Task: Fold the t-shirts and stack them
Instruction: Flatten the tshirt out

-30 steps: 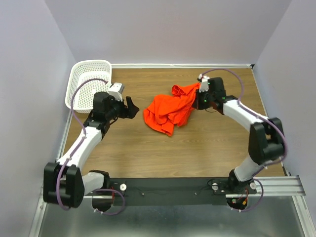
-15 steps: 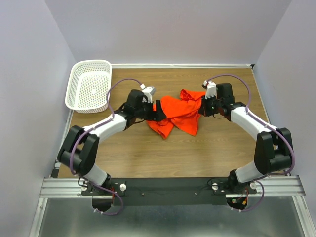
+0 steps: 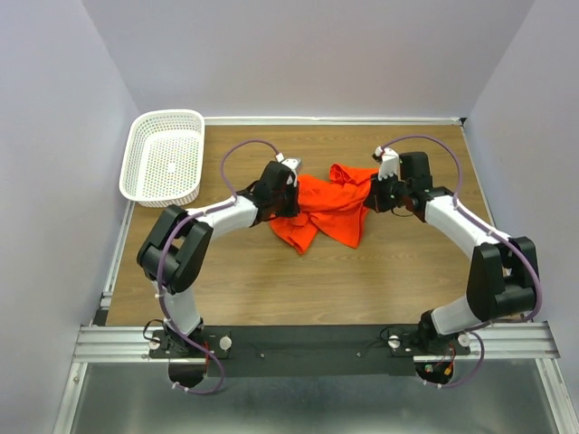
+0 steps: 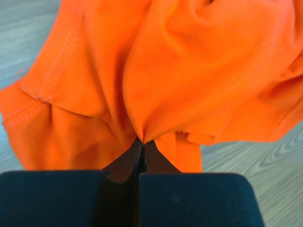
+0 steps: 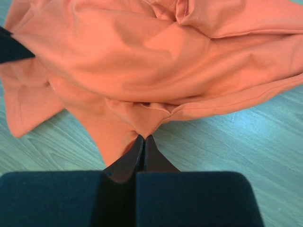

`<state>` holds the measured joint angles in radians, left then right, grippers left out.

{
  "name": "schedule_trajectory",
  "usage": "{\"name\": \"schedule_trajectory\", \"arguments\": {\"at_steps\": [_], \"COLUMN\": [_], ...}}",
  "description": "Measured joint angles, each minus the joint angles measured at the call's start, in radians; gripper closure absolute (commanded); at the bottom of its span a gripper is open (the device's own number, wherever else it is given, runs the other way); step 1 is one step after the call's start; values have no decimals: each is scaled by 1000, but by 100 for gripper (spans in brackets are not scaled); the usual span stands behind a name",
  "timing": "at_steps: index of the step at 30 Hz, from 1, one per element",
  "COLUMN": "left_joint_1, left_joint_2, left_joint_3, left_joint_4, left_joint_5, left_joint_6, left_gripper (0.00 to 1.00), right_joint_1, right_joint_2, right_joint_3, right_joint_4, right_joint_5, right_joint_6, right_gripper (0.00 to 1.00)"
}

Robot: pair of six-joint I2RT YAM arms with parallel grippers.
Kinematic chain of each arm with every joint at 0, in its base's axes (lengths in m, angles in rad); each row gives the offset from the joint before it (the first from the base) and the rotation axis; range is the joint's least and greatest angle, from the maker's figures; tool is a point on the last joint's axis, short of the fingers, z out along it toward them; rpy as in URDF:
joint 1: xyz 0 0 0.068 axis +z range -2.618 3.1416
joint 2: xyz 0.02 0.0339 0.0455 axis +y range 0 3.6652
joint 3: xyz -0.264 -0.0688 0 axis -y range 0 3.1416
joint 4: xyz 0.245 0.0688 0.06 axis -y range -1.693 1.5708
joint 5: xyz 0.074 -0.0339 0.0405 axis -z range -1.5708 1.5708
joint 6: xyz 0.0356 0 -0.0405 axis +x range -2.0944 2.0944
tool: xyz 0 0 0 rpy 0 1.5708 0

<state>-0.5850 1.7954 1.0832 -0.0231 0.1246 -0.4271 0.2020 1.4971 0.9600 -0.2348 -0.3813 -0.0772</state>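
Crumpled t-shirt (image 3: 327, 208) lies mid-bench (image 3: 271, 280). The left hand (image 3: 290, 201) and right hand (image 3: 367, 201) are each clenched on a fabric fold at opposite sides. Best handled by lifting and drawing apart evenly, so the cloth spreads flat.

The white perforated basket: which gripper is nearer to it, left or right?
Left. The left gripper pinches the orange t-shirt on the side toward the basket; the right gripper pinches its opposite side, farther from the basket.
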Motion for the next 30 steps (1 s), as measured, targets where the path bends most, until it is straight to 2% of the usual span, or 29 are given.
{"name": "schedule_trajectory", "arguments": {"at_steps": [4, 7, 14, 19, 25, 30], "left_joint_1": [-8, -13, -13, -13, -12, -10], "left_joint_2": [-26, -93, -285, -374, -410, -414], "left_joint_3": [53, 153, 613, 821, 841, 820], "left_joint_4": [-50, -126, -185, -185, -211, -257], "left_joint_5": [-40, -95, -198, -280, -363, -414], "left_joint_6": [33, 68, 163, 226, 289, 330], "left_gripper": [100, 100, 100, 100, 100, 100], "right_joint_1": [-2, -3, -6, -8, -20, -53], "right_joint_2": [-19, -64, -183, -299, -332, -331], "right_joint_3": [0, 18, 237, 294, 355, 470], "right_joint_4": [-7, -38, -137, -159, -182, -197], "right_joint_5": [-2, -1, 1, 84, 259, 387], "right_joint_6": [-22, -67, -196, -252, -288, -293], "right_gripper": [99, 99, 99, 99, 99, 99]}}
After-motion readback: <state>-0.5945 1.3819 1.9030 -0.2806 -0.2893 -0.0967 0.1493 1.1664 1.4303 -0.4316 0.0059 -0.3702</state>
